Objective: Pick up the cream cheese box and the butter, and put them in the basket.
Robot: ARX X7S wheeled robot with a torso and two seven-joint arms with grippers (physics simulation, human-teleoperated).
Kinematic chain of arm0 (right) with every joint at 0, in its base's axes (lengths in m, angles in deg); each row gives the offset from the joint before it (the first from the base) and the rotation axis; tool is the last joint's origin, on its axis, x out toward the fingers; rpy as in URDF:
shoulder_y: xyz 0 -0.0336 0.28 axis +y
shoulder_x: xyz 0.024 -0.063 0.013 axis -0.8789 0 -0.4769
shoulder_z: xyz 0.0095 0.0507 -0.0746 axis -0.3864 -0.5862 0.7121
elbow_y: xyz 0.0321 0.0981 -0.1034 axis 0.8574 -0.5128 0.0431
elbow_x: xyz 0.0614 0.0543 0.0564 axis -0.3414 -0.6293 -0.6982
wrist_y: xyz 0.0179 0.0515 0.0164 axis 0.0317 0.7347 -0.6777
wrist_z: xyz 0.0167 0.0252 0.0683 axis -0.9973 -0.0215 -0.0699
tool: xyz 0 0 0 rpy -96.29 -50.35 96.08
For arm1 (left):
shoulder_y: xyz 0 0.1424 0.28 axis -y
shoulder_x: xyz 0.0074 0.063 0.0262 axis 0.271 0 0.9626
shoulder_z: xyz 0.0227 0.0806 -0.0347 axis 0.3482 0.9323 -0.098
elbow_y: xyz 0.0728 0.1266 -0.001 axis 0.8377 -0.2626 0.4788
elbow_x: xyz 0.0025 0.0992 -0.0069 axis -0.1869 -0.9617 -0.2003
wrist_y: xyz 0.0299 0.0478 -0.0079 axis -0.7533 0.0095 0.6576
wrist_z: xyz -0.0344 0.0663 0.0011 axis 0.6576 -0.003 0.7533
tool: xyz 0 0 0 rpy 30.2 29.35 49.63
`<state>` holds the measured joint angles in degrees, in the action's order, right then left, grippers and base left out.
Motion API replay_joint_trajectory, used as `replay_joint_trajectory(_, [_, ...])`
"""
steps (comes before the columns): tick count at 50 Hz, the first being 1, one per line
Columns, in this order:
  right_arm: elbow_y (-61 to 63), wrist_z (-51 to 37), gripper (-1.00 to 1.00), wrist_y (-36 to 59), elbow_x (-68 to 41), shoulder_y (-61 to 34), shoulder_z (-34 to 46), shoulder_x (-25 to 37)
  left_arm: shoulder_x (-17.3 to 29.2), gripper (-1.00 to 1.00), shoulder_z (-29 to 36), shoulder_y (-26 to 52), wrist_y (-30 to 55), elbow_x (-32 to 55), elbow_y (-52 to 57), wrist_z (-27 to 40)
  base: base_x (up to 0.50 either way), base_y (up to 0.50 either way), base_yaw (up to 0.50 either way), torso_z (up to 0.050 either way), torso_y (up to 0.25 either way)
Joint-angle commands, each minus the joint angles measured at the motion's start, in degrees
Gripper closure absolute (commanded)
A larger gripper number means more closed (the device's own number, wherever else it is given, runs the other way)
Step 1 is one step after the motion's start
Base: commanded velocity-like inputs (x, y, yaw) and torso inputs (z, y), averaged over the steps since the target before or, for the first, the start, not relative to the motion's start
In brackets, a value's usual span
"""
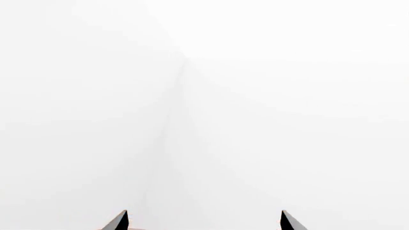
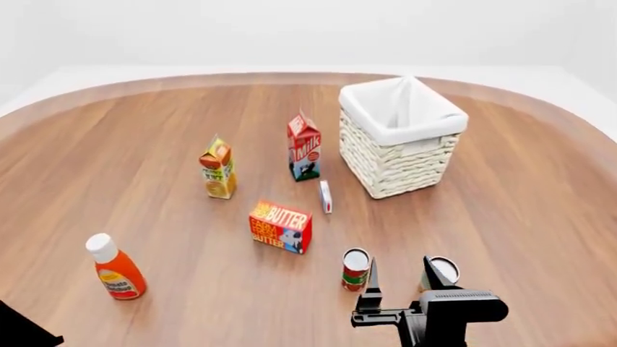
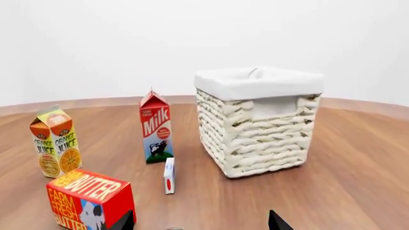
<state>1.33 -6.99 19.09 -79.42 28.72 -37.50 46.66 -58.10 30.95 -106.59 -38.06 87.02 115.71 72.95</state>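
At the far left of the brown wooden table (image 2: pixel 115 166), near the front edge, stands an orange sauce bottle with a white cap (image 2: pixel 115 269). Further back and to the right is a yellow and orange juice carton (image 2: pixel 219 168), upright. The left gripper (image 1: pixel 204 221) shows only as two dark fingertips held well apart with nothing between them, pointing at blank white wall; in the head view just a dark corner of that arm appears.

Next comes the butter (image 2: pixel 282 225), a red and orange rectangular box with white lettering, resting on the table in front of the tall red-topped milk carton (image 2: pixel 305 147). Just right of both, standing on edge, is the cream cheese box (image 2: pixel 326 196), a thin white box with a red mark, near the basket but apart from it. The squarish whitish wicker basket with a white cloth liner (image 2: pixel 397 160) sits to the right at the back and looks empty.

In the foreground, two small cans (image 2: pixel 356 269) stand just ahead of the right gripper (image 2: pixel 399 278), whose dark fingers are spread and hold nothing.

Neither item is picked up, so the task seems to be at its opening approach. The right arm looks best placed; the next move probably calls for reaching forward over the cans toward the cream cheese box or butter without toppling them.
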Motion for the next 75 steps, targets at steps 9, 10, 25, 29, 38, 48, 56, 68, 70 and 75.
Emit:
replay_joint_trajectory(9, [0.2, -0.5, -1.00, 0.0, -0.4, 0.0, 0.6, 0.5, 0.6, -1.00, 0.4, -0.1, 0.1, -0.3, 0.2, 0.8, 0.23, 0.00, 0.00, 0.000, 0.000])
replay_joint_trajectory(10, [0.3, -0.6, -1.00, 0.0, -0.5, 0.0, 0.6, 0.5, 0.6, -1.00, 0.4, -0.1, 0.2, -0.3, 0.4, 0.8, 0.24, 0.00, 0.00, 0.000, 0.000])
replay_joint_trajectory(25, [-0.4, -0.9, -1.00, -0.5, -0.7, -0.3, 1.0, 0.7, 0.9, -1.00, 0.5, -0.3, -0.6, -0.3, -0.2, 1.1, 0.23, 0.00, 0.00, 0.000, 0.000])
replay_joint_trajectory(29, [-0.3, -0.9, -1.00, -0.4, -0.9, -0.4, 1.1, 0.9, 1.0, -1.00, 0.7, -0.1, -0.4, -0.5, -0.1, 1.3, 0.23, 0.00, 0.00, 0.000, 0.000])
replay_joint_trajectory(38, [-0.5, -1.2, -1.00, -0.7, -1.0, -0.4, 1.4, 1.0, 1.2, -1.00, 1.1, 0.1, 0.1, -0.8, 0.3, 1.8, 0.23, 0.00, 0.00, 0.000, 0.000])
replay_joint_trajectory(48, [-0.3, -1.5, -1.00, -0.6, -1.1, -0.4, 1.7, 1.2, 1.5, -1.00, 1.0, -0.4, -0.3, -0.7, 0.4, 2.1, 0.23, 0.00, 0.00, 0.000, 0.002])
replay_joint_trajectory(56, [0.0, -1.9, -1.00, 0.1, -1.1, -0.4, 2.0, 1.5, 1.7, -1.00, 0.9, -0.7, -0.8, -0.5, 0.2, 2.2, 0.22, 0.00, 0.00, 0.000, 0.000])
replay_joint_trajectory(68, [-0.4, -2.4, -1.00, 0.5, -1.3, -0.7, 2.2, 1.6, 1.8, -1.00, 1.3, -0.5, -1.2, -0.8, -0.3, 2.4, 0.05, 0.00, 0.00, 0.000, 0.000])
replay_joint_trajectory(70, [-0.2, -2.5, -1.00, 0.5, -1.3, -0.6, 2.2, 1.7, 1.8, -1.00, 1.3, -0.6, -1.3, -0.8, -0.2, 2.5, 0.00, 0.00, 0.00, 0.000, 0.000])
replay_joint_trajectory(75, [-0.2, -2.5, -1.00, 0.4, -1.4, -0.6, 2.4, 1.8, 1.9, -1.00, 1.3, -0.5, -1.4, -0.8, -0.5, 2.6, 0.00, 0.00, 0.00, 0.000, 0.000])
